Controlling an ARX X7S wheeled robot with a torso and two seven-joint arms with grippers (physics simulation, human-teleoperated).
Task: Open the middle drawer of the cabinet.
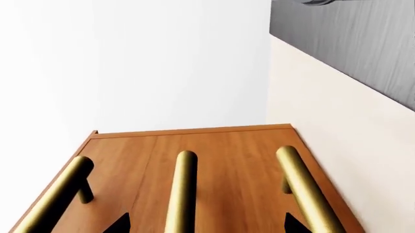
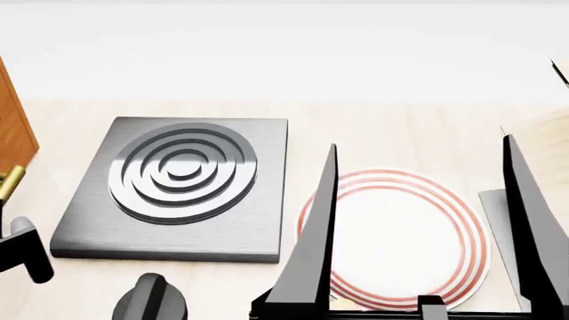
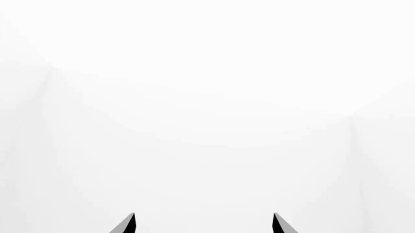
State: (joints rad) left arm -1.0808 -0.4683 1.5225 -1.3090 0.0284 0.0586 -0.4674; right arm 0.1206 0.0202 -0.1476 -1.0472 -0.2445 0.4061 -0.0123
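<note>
The cabinet (image 1: 194, 141) fills the left wrist view as an orange-brown wooden front with three brass bar handles side by side. The middle drawer (image 1: 230, 170) lies flush with its neighbours, and its brass handle (image 1: 182, 189) runs between the two fingertips of my left gripper (image 1: 207, 224), which stands open astride it without touching it. In the head view only the cabinet's edge (image 2: 13, 127) shows at the far left. My right gripper (image 2: 422, 227) hangs open over a plate, far from the cabinet. The right wrist view shows that gripper (image 3: 204, 224) against plain white.
A grey hotplate (image 2: 178, 187) with ringed burner lies on the pale counter right of the cabinet. A white plate with red rings (image 2: 391, 233) sits beside it, under my right fingers. A pale wood box (image 2: 544, 130) stands at the far right. A dark knob (image 2: 151, 300) shows near the front.
</note>
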